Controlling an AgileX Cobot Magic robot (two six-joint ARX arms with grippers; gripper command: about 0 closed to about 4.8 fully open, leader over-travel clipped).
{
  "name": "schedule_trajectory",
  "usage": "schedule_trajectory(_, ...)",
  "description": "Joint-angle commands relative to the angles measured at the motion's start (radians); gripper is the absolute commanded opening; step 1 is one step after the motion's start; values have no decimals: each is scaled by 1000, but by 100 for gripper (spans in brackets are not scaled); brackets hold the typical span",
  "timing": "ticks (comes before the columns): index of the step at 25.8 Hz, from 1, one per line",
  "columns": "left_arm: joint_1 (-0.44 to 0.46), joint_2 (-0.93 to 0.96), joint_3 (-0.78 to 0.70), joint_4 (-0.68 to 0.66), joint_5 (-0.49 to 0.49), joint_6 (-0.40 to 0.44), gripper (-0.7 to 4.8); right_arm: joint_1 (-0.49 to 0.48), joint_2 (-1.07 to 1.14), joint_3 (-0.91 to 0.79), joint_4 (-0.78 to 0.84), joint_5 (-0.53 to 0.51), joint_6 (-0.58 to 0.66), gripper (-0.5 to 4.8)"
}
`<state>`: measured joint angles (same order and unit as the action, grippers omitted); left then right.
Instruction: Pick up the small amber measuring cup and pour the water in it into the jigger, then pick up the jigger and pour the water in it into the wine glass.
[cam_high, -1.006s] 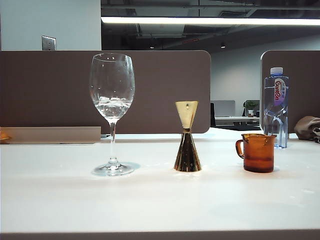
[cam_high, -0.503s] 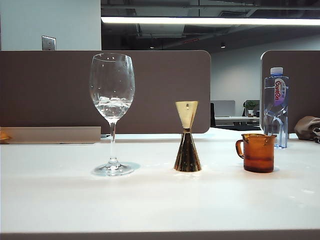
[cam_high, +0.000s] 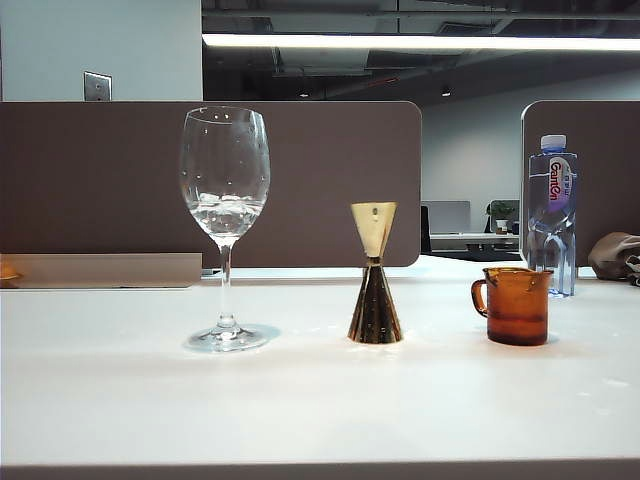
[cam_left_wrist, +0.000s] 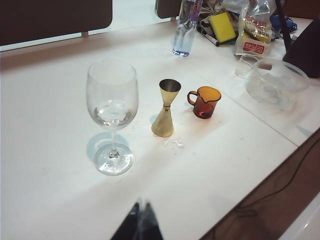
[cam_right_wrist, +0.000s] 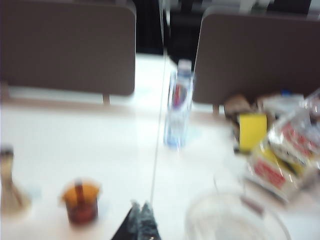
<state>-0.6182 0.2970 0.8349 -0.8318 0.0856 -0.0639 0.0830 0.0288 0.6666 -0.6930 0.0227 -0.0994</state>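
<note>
1. We see a white table (cam_high: 320, 400) with three vessels standing upright in a row, none touching another.
2. On the left of the exterior view stands the wine glass (cam_high: 224, 225), the tallest, with a little water (cam_high: 224, 212) in the bottom of its bowl.
3. In the middle stands the gold jigger (cam_high: 374, 273), between the wine glass and the cup.
4. On the right stands the small amber measuring cup (cam_high: 517, 305), its handle turned toward the jigger.
5. Behind the cup, near the table's far edge, stands a clear plastic water bottle (cam_high: 552, 215) with a white cap.
6. We see neither arm in the exterior view.
7. The left gripper (cam_left_wrist: 141, 220) shows as dark fingertips pressed together, hanging over the near side of the table, well apart from the wine glass and holding nothing.
8. The right gripper (cam_right_wrist: 141, 220) appears in a blurred wrist picture, fingertips pressed together and empty, well above table height.
9. A clear bowl (cam_left_wrist: 276, 82) sits off to the side, beyond the cup.
</note>
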Motion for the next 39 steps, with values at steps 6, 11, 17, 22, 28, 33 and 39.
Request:
schedule_trajectory(6,-1,0,4,9,1,4,-2,0,30,169,-193,-22,-90,-1)
schedule_trajectory(11,-1,0,4,9,-2,4,-2,-1,156,244,-194,-22,-126,0)
schedule_trajectory(17,-1,0,4,9,-2,4,-2,9,532,313,-203,-85,-148,65)
schedule_trajectory(22,-1,0,4,9,-3,4,-2,42,598,204,140,-109,-18,68)
schedule_trajectory(28,-1,0,4,9,-2,4,-2,64,621,-6,510,-113,68,66)
schedule_trajectory(33,-1,0,4,9,-3,4,-2,65,621,-225,729,-156,164,67)
schedule_trajectory(39,-1,0,4,9,-2,4,-2,65,623,-500,976,-138,256,68)
